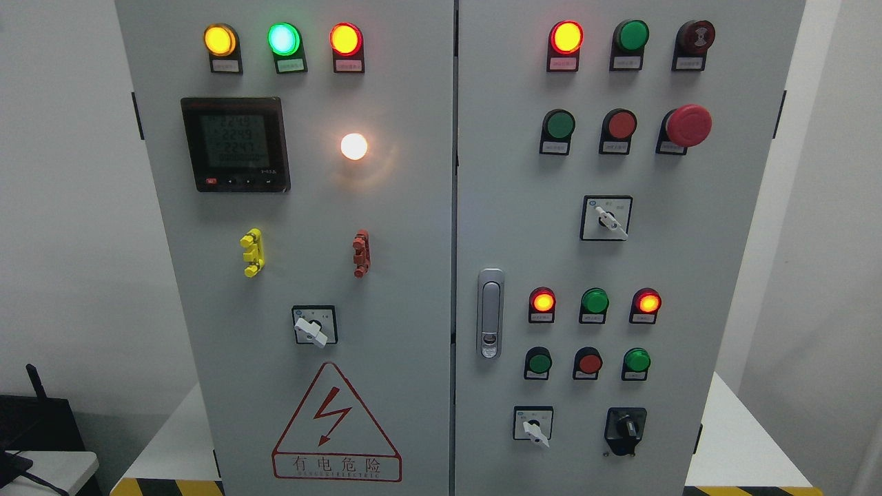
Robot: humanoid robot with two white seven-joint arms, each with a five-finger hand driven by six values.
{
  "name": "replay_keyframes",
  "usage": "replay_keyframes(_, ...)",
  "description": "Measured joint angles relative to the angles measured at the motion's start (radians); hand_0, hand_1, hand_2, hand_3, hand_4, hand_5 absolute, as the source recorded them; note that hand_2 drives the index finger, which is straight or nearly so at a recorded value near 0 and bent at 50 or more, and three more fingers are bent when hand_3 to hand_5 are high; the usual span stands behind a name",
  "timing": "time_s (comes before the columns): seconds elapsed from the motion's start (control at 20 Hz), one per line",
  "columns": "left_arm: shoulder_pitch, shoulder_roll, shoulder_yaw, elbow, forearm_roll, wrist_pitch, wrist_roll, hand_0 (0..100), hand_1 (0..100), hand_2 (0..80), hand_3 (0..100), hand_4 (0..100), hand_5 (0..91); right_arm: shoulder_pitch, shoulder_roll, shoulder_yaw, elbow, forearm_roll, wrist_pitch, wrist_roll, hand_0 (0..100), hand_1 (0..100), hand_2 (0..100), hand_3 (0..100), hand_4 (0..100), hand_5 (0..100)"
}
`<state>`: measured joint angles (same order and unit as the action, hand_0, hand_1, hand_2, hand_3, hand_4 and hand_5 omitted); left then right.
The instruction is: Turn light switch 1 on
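Note:
A grey electrical cabinet (400, 227) with two doors fills the head view. The left door carries a yellow (220, 40), a green (284, 39) and a red (345, 38) lit lamp, a digital meter (235, 143), a glowing white lamp (354, 146) and a rotary switch (314, 326). The right door carries lamps, green and red push buttons (559, 125), a red emergency stop (688, 125) and rotary switches (606, 218), (532, 423), (626, 427). Neither robot hand shows in the view.
A yellow (251, 252) and a red (361, 253) terminal piece sit on the left door above a hazard triangle (336, 426). A door handle (490, 313) is on the right door. The cabinet stands on a white base (744, 441). Dark equipment (34, 420) sits at lower left.

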<state>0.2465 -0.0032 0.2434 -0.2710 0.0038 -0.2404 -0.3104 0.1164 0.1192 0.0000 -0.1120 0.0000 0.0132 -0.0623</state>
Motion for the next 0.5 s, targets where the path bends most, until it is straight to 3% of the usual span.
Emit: replay_keyframes(0.5, -0.046, 0.002, -0.145, 0.117, -0.003, 0.061, 0.061, 45, 0, 0.0, 0, 0, 0.0, 0.0, 0.0, 0.0, 0.0, 0.0, -0.001, 0.0, 12, 39, 0, 0, 0, 0)
